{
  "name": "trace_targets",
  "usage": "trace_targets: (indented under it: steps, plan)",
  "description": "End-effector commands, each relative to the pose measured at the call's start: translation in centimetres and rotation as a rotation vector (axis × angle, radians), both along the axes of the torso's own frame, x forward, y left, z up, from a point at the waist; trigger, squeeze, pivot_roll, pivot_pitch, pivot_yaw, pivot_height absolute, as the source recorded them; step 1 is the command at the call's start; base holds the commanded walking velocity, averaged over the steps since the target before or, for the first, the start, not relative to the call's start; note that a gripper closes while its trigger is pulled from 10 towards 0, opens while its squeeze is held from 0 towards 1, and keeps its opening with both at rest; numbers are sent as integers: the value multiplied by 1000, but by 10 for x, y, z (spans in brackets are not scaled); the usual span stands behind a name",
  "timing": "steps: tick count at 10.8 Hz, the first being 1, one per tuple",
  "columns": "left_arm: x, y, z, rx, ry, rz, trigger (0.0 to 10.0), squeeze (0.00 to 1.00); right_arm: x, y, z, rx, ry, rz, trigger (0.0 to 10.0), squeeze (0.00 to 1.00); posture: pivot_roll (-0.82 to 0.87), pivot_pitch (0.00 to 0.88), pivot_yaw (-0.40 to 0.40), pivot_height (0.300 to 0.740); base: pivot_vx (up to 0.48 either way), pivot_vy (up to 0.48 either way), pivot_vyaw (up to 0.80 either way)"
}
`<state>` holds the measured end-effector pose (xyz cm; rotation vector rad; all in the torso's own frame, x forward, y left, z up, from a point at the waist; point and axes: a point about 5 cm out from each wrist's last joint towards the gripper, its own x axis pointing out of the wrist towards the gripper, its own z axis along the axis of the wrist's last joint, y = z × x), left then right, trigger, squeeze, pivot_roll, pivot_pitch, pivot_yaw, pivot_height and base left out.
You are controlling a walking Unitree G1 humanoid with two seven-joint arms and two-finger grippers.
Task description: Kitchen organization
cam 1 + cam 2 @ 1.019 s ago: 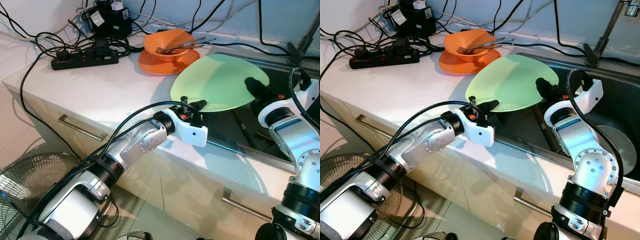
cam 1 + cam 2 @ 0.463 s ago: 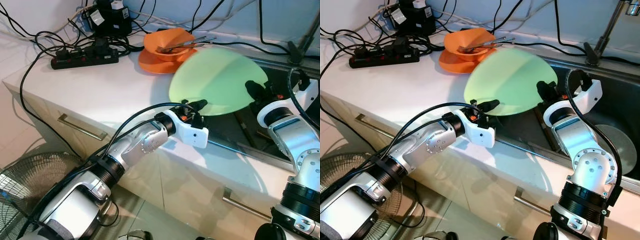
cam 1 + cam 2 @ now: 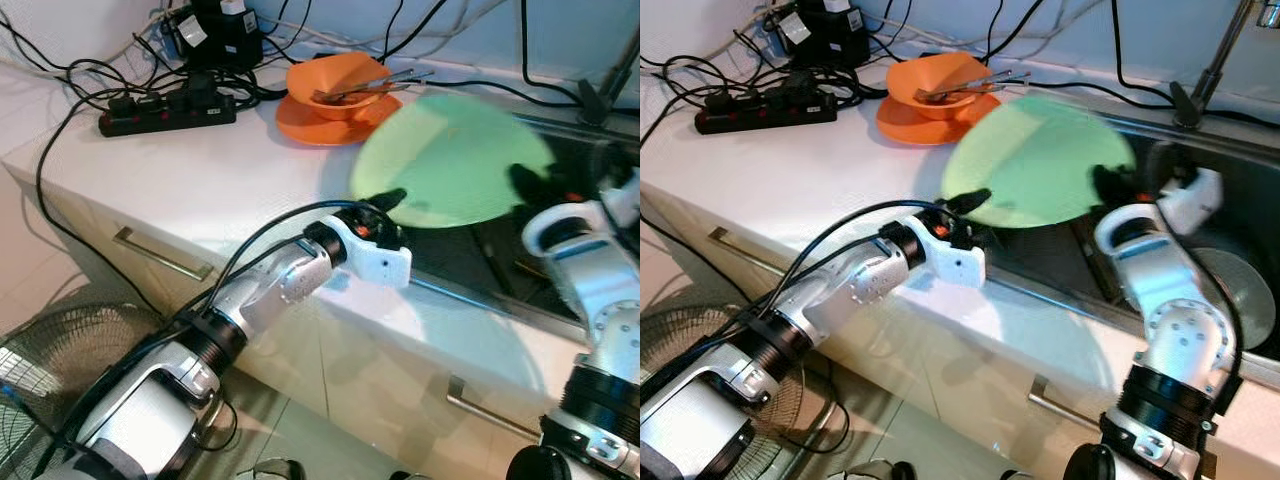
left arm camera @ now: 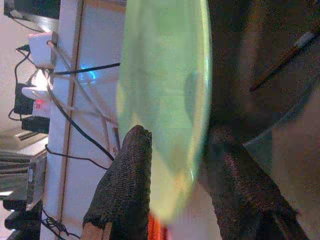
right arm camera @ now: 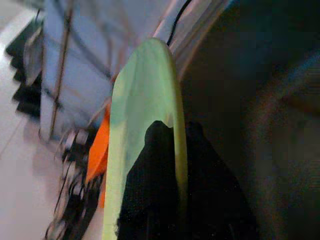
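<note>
- Only the right gripper holds the green plate (image 3: 450,160) above the near edge of the sink (image 3: 1240,200); we judge this the carrying step.
- Left gripper (image 3: 385,200): its fingers (image 4: 125,185) straddle the plate's near rim, one on each side, open and not pinching it.
- Right gripper (image 3: 1112,182): in the right wrist view a dark finger lies on each face of the rim (image 5: 172,130), so we read it as clamped on the plate's sink-side edge.
- Plate position: raised and tilted, partly over the white counter (image 3: 200,180), partly over the sink, touching neither as far as we can tell; both head views are blurred around it.
- Done, in our judgement: the plate is lifted and held by the right arm alone.
- Left to do: setting it down; we cannot tell where.
- Unsorted items: an orange bowl (image 3: 340,80) with utensils (image 3: 365,90) sits on an orange plate (image 3: 300,125) at the back, near a power strip (image 3: 165,108) and cables.
</note>
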<state>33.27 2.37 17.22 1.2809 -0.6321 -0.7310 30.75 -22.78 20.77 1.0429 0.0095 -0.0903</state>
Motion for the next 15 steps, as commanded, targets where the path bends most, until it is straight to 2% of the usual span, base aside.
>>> trace_targets:
  steps: [1, 2, 4, 5, 6, 7, 8, 9, 10, 11, 13, 14, 15]
  plan:
    - [1, 6, -3, 13, 8, 18, 10000, 0, 0, -9, 16, 22, -72, -47, 0, 0, 40, 89, 69, 740, 0, 0, 0]
    - [1, 6, -3, 13, 8, 19, 10000, 0, 0, -10, 17, 23, -74, -54, 0, 0, 40, 89, 69, 740, 0, 0, 0]
    - [1, 10, -4, -24, 27, 33, 10000, 0, -5, -36, 20, 37, -109, -196, 0, 0, 39, 90, 70, 740, 0, 0, 0]
    - [0, 12, -4, -66, 54, 42, 10000, 0, -5, -40, 16, 16, -91, -216, 0, 0, 39, 91, 70, 740, 0, 0, 0]
    - [-1, 15, 0, -250, 158, 63, 10000, 0, -5, -43, 3, -80, -31, -233, 0, 0, 42, 93, 71, 740, 0, 0, 0]
    - [-2, 19, 5, -417, 240, 76, 10000, 0, -5, -45, -8, -159, 30, -253, 3373, 0, 44, 93, 72, 740, 0, 0, 0]
    - [-1, 25, 9, -553, 312, 90, 10000, 0, -4, -45, -17, -233, 74, -249, 10000, 0, 46, 92, 74, 740, 0, 0, 0]
    - [1, 33, 11, -634, 349, 121, 10000, 0, -2, -40, -22, -271, 90, -227, 10000, 0, 50, 91, 72, 740, 0, 0, 0]
    - [2, 38, 12, -688, 385, 134, 10000, 0, 1, -35, -26, -268, 97, -197, 10000, 0, 52, 92, 73, 740, 0, 0, 0]
    - [4, 45, 12, -805, 467, 151, 10000, 0, 6, -24, -36, -277, 119, -148, 10000, 0, 54, 90, 73, 740, 0, 0, 0]
    - [4, 49, 11, -961, 586, 146, 10000, 0, 16, -10, -45, -300, 132, -102, 10000, 0, 59, 84, 71, 740, 0, 0, 0]
    - [3, 47, 11, -1007, 634, 139, 10000, 0, 19, -7, -46, -347, 136, -91, 10000, 0, 59, 82, 71, 740, 0, 0, 0]
    - [1, 45, 10, -1027, 683, 116, 10000, 0, 23, -4, -47, -474, 153, -86, 10000, 0, 61, 77, 70, 740, 0, 0, 0]
